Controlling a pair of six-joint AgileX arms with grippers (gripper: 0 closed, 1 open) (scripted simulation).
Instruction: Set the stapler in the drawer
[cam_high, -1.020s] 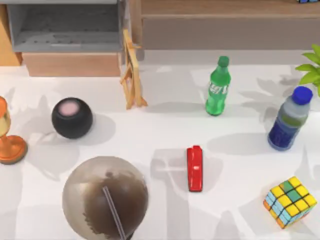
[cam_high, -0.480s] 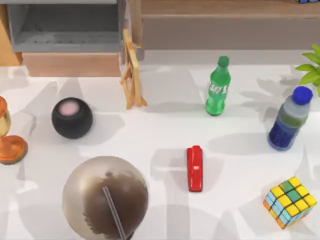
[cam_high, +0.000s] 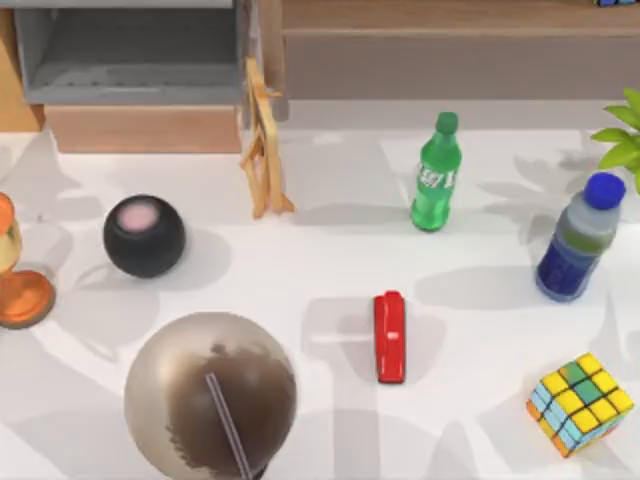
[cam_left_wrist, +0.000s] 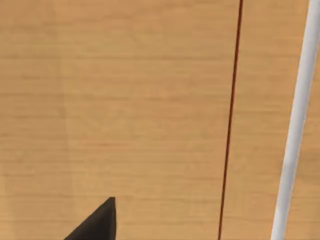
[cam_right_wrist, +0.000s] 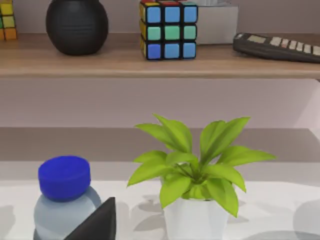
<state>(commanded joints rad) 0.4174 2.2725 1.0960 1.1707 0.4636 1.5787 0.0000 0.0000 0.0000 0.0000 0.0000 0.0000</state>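
nothing has moved — stapler lies apart from the open drawer.

You have 1 stapler, 1 drawer, 2 bottles: 1 green bottle, 1 blue-capped bottle, and 1 multicoloured cube on the table, 2 cubes on the shelf.

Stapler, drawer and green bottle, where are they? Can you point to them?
Stapler (cam_high: 390, 337), top view, middle of its red body.
Drawer (cam_high: 140, 128), top view, its wooden front panel.
Green bottle (cam_high: 436, 180), top view, its label.
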